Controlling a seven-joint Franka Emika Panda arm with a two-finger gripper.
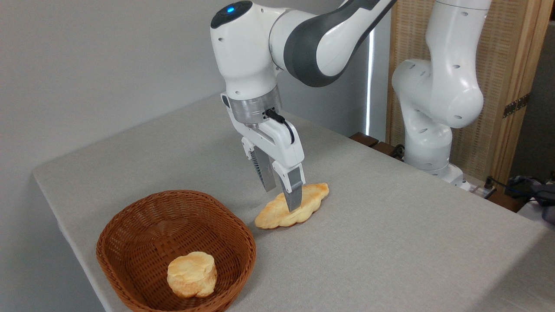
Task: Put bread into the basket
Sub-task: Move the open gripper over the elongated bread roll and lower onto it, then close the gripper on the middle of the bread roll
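The bread, a long golden braided loaf with a browned far tip, lies flat on the grey table just right of the basket. My gripper is lowered over the loaf's middle and stands open. One finger is in front of the loaf and the other finger is behind it, with a small gap showing at the far side. The oval brown wicker basket sits at the table's front left corner.
A short round puffy bun rests in the basket's near end. The table edge runs close past the basket on the left. The arm's white base stands at the back right, with cables beyond.
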